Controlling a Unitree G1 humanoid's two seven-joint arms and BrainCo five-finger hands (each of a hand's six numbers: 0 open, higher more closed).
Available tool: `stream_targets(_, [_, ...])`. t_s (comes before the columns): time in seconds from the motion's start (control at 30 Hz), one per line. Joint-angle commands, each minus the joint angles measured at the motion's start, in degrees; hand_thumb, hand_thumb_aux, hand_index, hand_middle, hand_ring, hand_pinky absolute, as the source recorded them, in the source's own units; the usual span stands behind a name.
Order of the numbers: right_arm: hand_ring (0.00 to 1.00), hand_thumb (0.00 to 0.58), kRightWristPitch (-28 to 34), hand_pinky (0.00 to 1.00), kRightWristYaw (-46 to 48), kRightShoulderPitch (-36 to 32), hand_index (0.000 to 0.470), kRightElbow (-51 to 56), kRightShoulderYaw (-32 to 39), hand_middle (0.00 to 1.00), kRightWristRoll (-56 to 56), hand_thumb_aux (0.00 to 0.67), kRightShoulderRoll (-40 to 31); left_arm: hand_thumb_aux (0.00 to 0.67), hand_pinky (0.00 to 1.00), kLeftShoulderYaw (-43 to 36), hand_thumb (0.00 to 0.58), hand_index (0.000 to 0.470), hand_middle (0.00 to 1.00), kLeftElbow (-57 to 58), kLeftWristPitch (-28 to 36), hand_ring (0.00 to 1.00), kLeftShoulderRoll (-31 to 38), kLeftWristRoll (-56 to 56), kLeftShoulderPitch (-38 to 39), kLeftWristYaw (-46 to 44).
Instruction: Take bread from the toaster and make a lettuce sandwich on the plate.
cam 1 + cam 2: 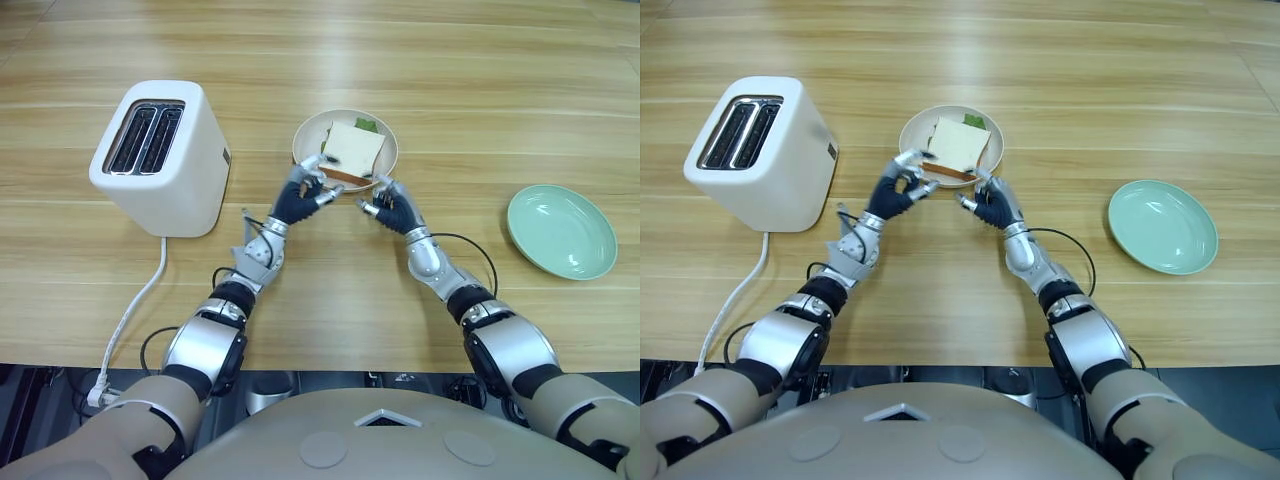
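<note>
Sandwich [352, 150]: on cream plate [308, 135], bread on top, lettuce [367, 125] peeking out at far edge
Left hand [300, 198]: fingers curled, empty; tips by sandwich's near left corner
Right hand [392, 208]: fingers curled, empty, at cream plate's near rim
Toaster [165, 155]: left of cream plate, apart

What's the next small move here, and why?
Probably draw both hands back from the plate. The top slice already lies over the lettuce there, the toaster slots look empty, and the left hand and right hand sit at the sandwich's near edge, so the build looks finished.
</note>
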Motion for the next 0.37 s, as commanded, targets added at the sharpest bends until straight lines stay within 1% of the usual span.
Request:
stream_targets(0.03, [0.00, 0.000, -4.23, 0.00, -2.11, 3.20, 0.000, -4.74, -4.43, 0.00, 3.67, 0.000, -1.74, 0.000, 0.00, 4.40, 0.000, 0.000, 0.00, -2.03, -1.22, 0.00, 0.22, -5.43, 2.02, -2.10])
stream_targets(0.2, [0.00, 0.000, -4.22, 0.00, -1.16, 4.31, 0.000, -5.12, -8.08, 0.00, 7.32, 0.000, -1.08, 0.000, 0.00, 8.72, 0.000, 0.000, 0.00, -2.47, 0.56, 0.00, -0.34, -10.77, 2.35, -6.19])
stream_targets(0.37, [0.00, 0.000, -3.57, 0.00, -1.86, 5.16, 0.000, -5.32, -8.99, 0.00, 6.60, 0.000, -0.34, 0.000, 0.00, 10.37, 0.000, 0.000, 0.00, -2.08, 3.00, 0.00, -0.70, -10.97, 3.41, -8.08])
